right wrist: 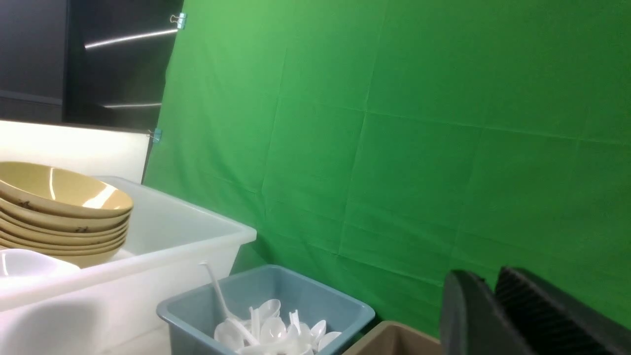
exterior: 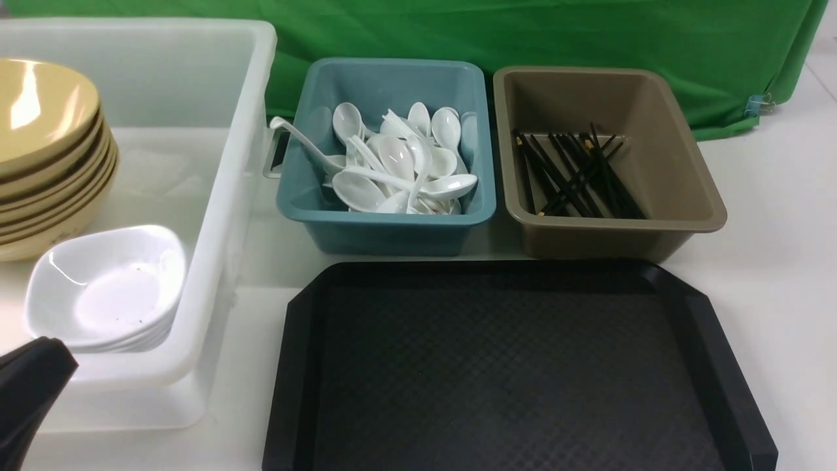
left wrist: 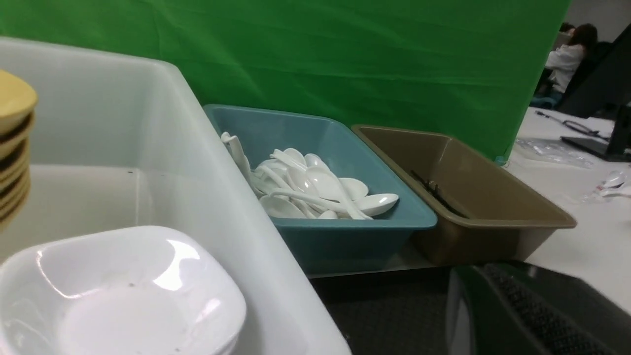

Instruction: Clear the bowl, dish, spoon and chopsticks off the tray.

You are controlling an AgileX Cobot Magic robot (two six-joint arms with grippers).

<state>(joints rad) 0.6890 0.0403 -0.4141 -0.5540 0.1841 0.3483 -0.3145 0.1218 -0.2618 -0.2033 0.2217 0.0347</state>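
While the left gripper [left wrist: 498, 315] sits closed and empty, the right gripper [right wrist: 493, 315] shows a narrow gap.

Black tray [exterior: 516, 366] bare; bowls [exterior: 46, 150] stacked in white tub [exterior: 222, 216].

Item 1: a white translucent tub [exterior: 222, 196] stands directly beyond the left pincer [exterior: 39, 369], its near wall just beside it.

Item 2: a blue tub [exterior: 386, 232] sits farther out and to that pincer's right, just beside the white tub.

Item 3: a brown tub [exterior: 588, 239] stands just beside the blue one, farther right again.

All 3 rest on a white tabletop [exterior: 771, 216]. A green backdrop cloth [exterior: 588, 33] hangs behind them, farthest from the pincer, with a blue binder clip [exterior: 758, 103] at its right edge. In the left wrist view, a seated person [left wrist: 567, 59] is visible past the cloth's edge.
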